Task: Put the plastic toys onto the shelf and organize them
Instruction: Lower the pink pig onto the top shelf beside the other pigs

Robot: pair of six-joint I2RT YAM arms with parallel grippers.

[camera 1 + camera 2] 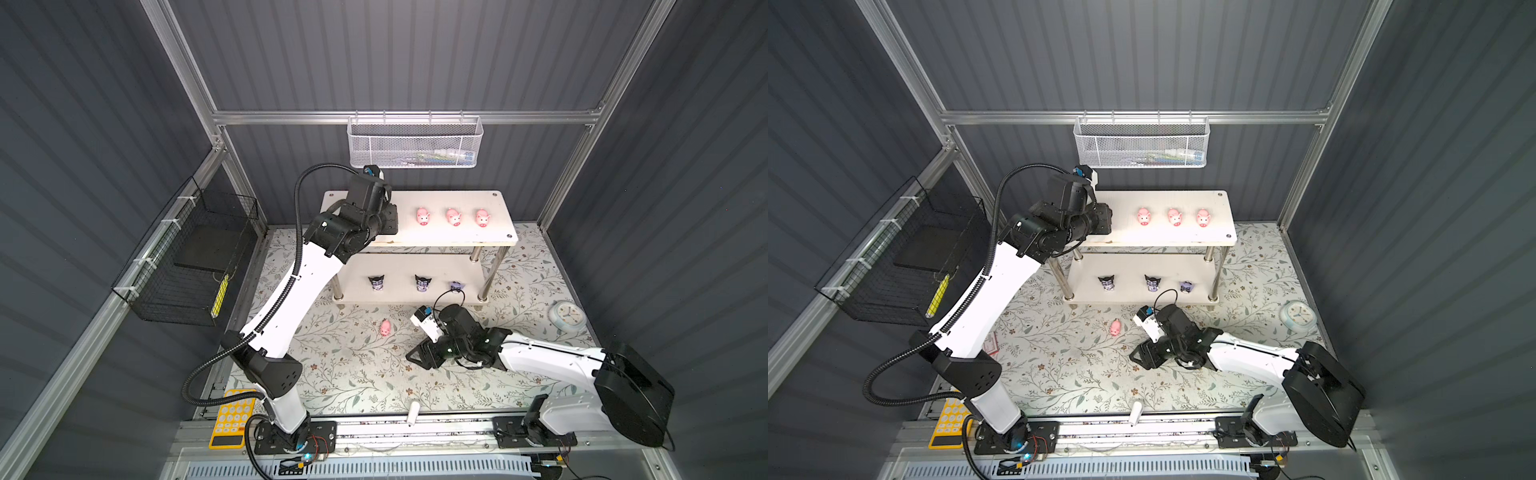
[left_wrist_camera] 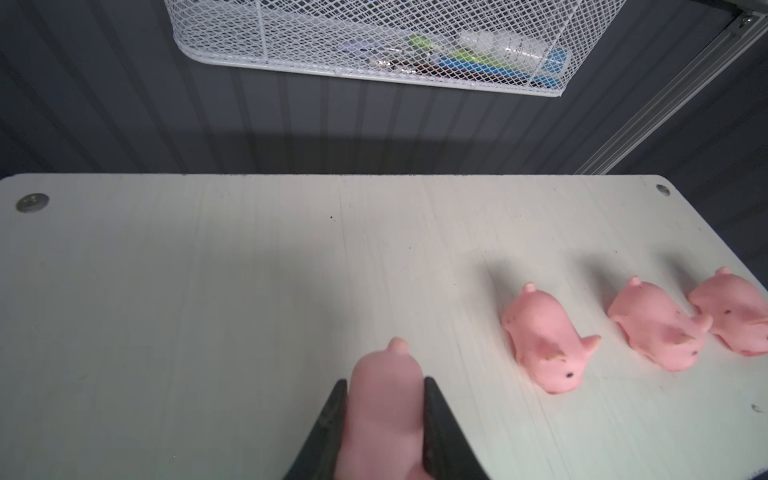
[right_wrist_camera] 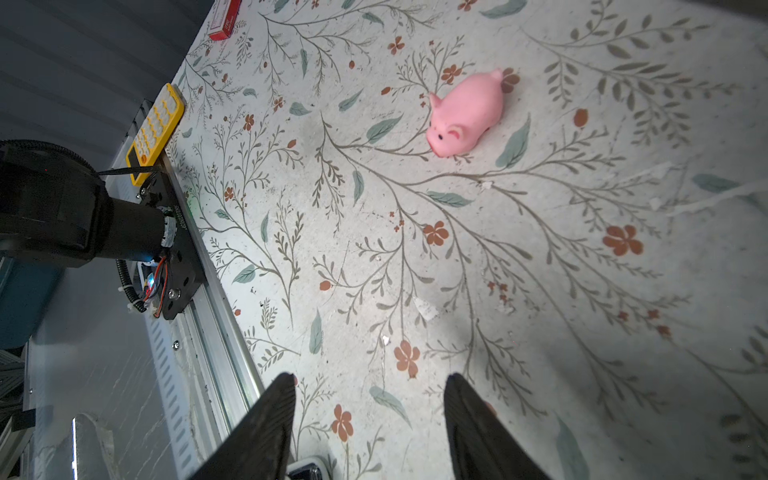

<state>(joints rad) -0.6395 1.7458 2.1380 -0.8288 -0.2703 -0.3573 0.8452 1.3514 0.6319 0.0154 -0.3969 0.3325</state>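
Left claw (image 2: 384, 382) gripped a small pink plastic pig (image 2: 386, 419) over the top board of the white two-tier shelf (image 2: 249, 270); three more pigs (image 2: 544, 340) stood beside it. Right claw (image 3: 370, 376) gaped empty, another pig (image 3: 465, 116) lying ahead.

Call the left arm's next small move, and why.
Probably lower the held pig onto the shelf's top board and open. The left gripper is shut on it over bare board, in line with the three pigs standing there; whether it touches the board yet I cannot tell.
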